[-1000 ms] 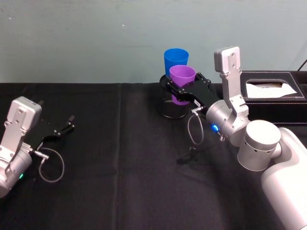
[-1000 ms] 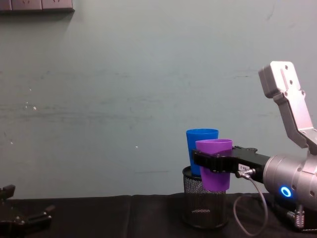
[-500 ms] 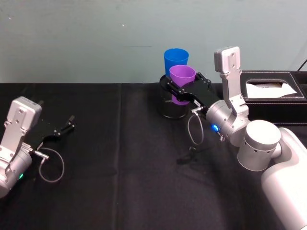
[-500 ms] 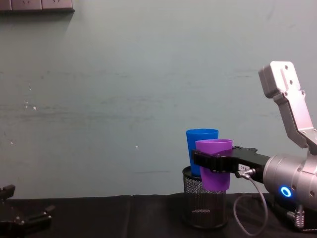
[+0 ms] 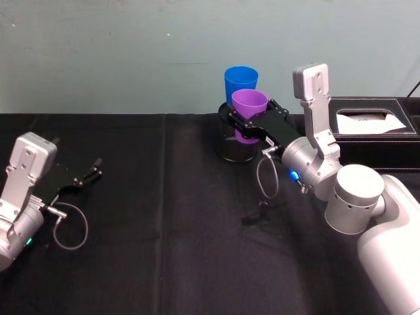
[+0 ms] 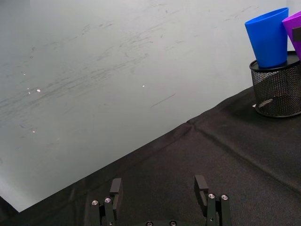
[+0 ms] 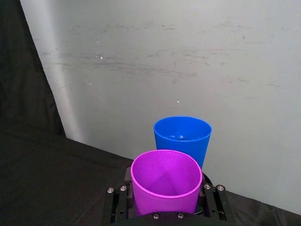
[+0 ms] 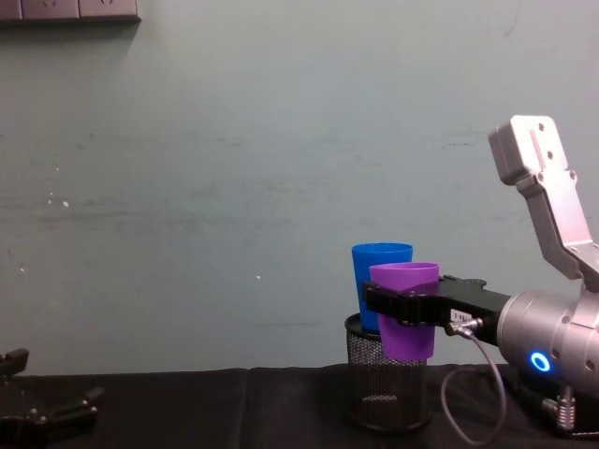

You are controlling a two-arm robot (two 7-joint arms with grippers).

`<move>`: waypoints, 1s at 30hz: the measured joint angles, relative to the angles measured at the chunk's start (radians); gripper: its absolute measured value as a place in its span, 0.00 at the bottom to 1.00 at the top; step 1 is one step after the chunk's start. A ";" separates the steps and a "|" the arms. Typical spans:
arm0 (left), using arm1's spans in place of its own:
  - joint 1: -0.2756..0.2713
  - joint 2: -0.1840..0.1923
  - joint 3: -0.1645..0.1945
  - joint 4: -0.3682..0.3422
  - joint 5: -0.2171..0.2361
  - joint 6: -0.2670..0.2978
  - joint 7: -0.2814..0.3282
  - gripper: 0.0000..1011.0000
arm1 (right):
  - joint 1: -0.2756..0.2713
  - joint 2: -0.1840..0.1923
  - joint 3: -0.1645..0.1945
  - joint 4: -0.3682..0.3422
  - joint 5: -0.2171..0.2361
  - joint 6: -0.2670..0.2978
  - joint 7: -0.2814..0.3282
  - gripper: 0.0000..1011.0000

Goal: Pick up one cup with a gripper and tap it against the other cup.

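Observation:
My right gripper (image 5: 250, 123) is shut on the purple cup (image 5: 249, 103) and holds it upright in the air, over the near side of a black mesh pen holder (image 5: 236, 151). The blue cup (image 5: 240, 80) stands upright on top of that holder, just behind the purple one. In the right wrist view the purple cup (image 7: 164, 183) sits between the gripper's fingers (image 7: 117, 195), with the blue cup (image 7: 182, 136) close behind; whether they touch I cannot tell. In the chest view the purple cup (image 8: 404, 276) overlaps the blue cup (image 8: 377, 271). My left gripper (image 5: 88, 174) rests open at the table's left.
A black box (image 5: 374, 125) with white tissue stands at the back right, beside my right arm. The table is covered in black cloth (image 5: 164, 230). A pale green wall rises right behind the cups. A loose cable (image 5: 266, 180) hangs under my right wrist.

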 joint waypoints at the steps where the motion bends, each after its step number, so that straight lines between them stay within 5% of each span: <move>1: 0.000 0.000 0.000 0.000 0.000 0.000 0.000 0.99 | 0.000 0.000 0.000 0.000 0.000 0.000 0.000 0.72; 30: 0.000 0.000 0.000 0.000 0.000 0.000 0.000 0.99 | 0.000 0.000 0.000 0.000 0.000 0.000 0.000 0.72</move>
